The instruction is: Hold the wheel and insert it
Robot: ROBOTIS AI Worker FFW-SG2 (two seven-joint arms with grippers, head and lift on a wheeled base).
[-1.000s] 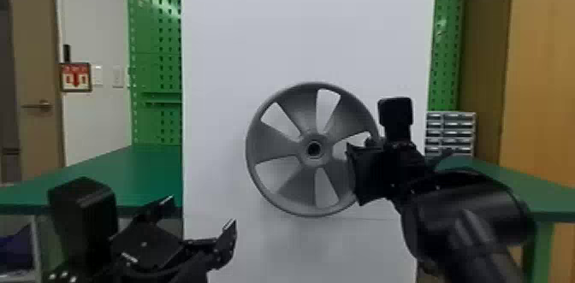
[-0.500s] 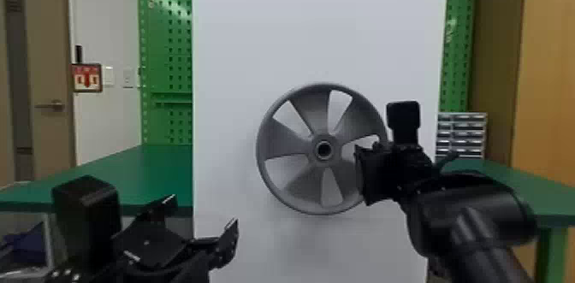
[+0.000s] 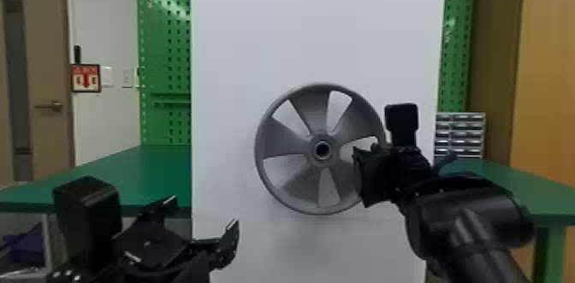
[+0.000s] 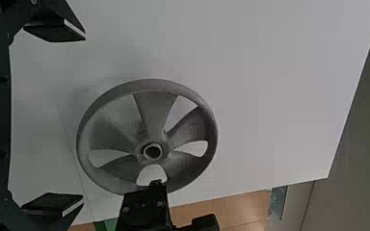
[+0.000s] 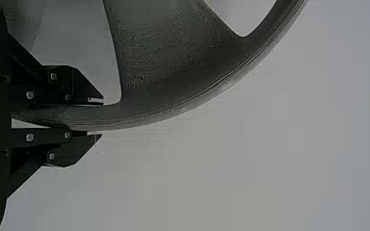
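Note:
Grey spoked wheel (image 3: 282, 137) stands upright before the white panel, its round hub facing the head camera. At its right side in the head view is my right gripper (image 3: 363, 175). The right wrist view has my right gripper (image 5: 101, 119) shut on the rim of the wheel (image 5: 164, 62), one finger on each side. Lower left of the wheel, my left gripper (image 3: 202, 213) is open and holds nothing. In the left wrist view, my left gripper (image 4: 83, 118) has its fingers wide apart, with the wheel (image 4: 156, 110) beyond them. Whether wheel and panel touch, I cannot tell.
The tall white panel (image 3: 316, 25) rises behind the wheel. Green tabletops (image 3: 141, 175) extend on both sides of it, with a small drawer cabinet (image 3: 460, 132) on the right and a green pegboard (image 3: 164, 47) at the back left.
Panel, wheel and background have shifted slightly right in the head view since the first frame, the right arm a little less. Wheel and panel keep about the same spacing; the left gripper remains open.

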